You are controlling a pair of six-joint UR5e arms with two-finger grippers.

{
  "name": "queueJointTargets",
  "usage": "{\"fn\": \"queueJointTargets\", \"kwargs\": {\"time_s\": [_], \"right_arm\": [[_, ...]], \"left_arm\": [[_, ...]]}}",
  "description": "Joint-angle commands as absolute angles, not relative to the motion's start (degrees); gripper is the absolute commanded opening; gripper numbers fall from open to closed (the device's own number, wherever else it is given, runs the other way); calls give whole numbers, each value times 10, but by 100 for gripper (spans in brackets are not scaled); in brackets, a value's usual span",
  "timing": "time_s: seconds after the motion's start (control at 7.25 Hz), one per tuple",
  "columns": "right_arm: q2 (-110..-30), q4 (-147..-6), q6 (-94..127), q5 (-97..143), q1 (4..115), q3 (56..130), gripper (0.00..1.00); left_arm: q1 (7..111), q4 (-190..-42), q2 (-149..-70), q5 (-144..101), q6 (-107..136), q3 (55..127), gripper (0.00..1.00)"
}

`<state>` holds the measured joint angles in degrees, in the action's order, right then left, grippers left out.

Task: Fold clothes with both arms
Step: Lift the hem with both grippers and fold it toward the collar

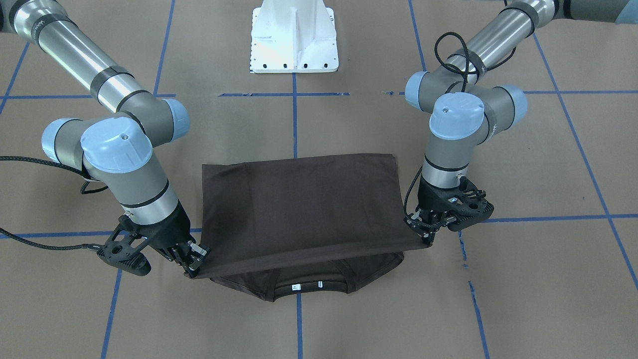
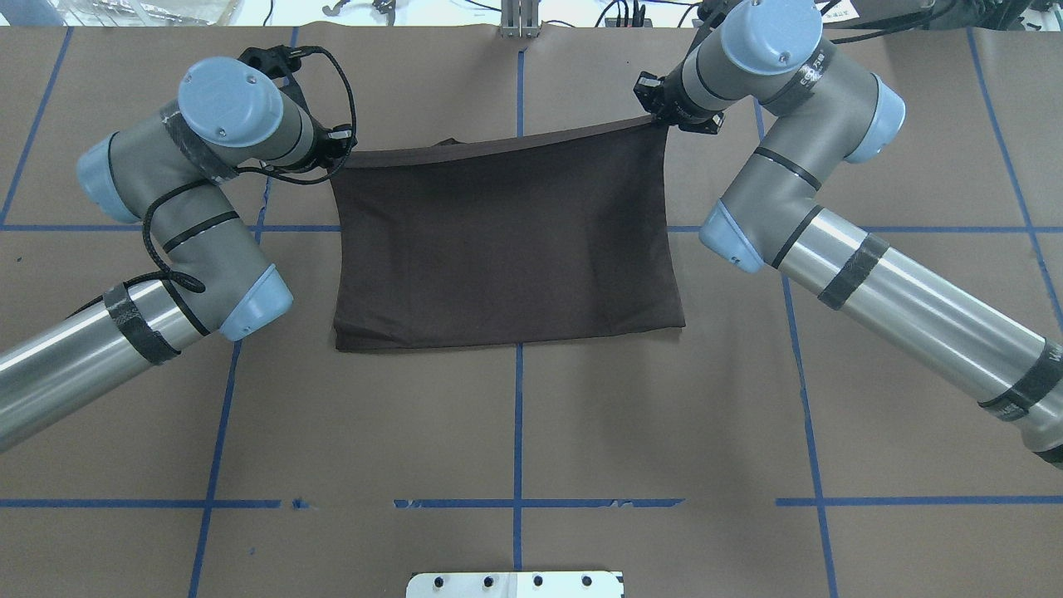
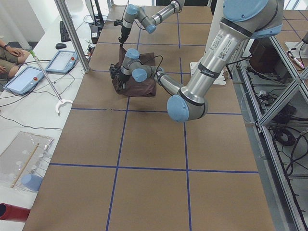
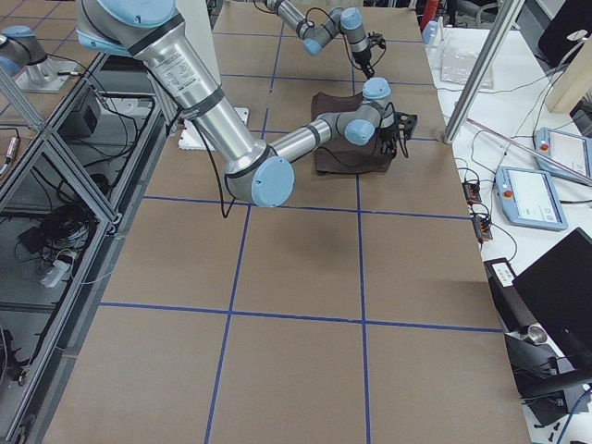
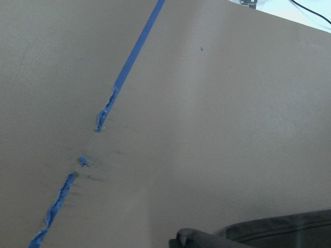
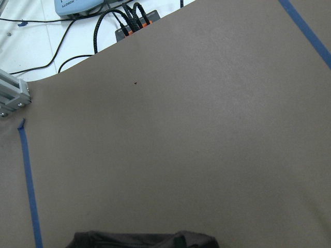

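The dark brown T-shirt (image 1: 299,204) lies doubled over on the brown table, its upper layer stretched taut between both arms. My left gripper (image 1: 424,234) is shut on one corner of that raised edge; my right gripper (image 1: 196,269) is shut on the other. Below the lifted edge the ribbed collar (image 1: 306,285) with small white tags shows on the table. From overhead the shirt (image 2: 507,232) is a smooth rectangle, with the left gripper (image 2: 339,154) and the right gripper (image 2: 658,118) at its far corners. Each wrist view catches only a strip of dark cloth (image 5: 269,233) (image 6: 145,241) at its bottom edge.
The white pedestal (image 1: 294,40) stands at the robot's side of the table. Blue tape lines (image 2: 518,415) grid the brown table cover. Beyond the far edge lie cables (image 6: 124,23) and tablets (image 3: 24,79), and a person's hand (image 3: 12,50) rests there.
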<state>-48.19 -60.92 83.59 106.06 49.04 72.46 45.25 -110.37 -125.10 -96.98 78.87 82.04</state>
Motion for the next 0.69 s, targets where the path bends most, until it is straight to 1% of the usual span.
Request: {"fn": "queueJointTargets", "kwargs": {"time_s": [0.0, 0.14, 0.28, 0.41, 0.55], "right_arm": [[-471, -609, 836, 1061, 490, 719, 0], [-470, -609, 836, 1062, 490, 719, 0], [-471, -608, 836, 1062, 490, 719, 28], [-475, -608, 835, 1061, 490, 719, 99], [-478, -609, 835, 1063, 489, 719, 100]], "left_arm": [[453, -1104, -1257, -969, 790, 819, 0], [452, -1102, -1258, -969, 792, 819, 0], [453, -1102, -1260, -969, 796, 819, 28], [452, -1101, -1260, -969, 794, 817, 99], [452, -1099, -1261, -969, 789, 818, 100]]}}
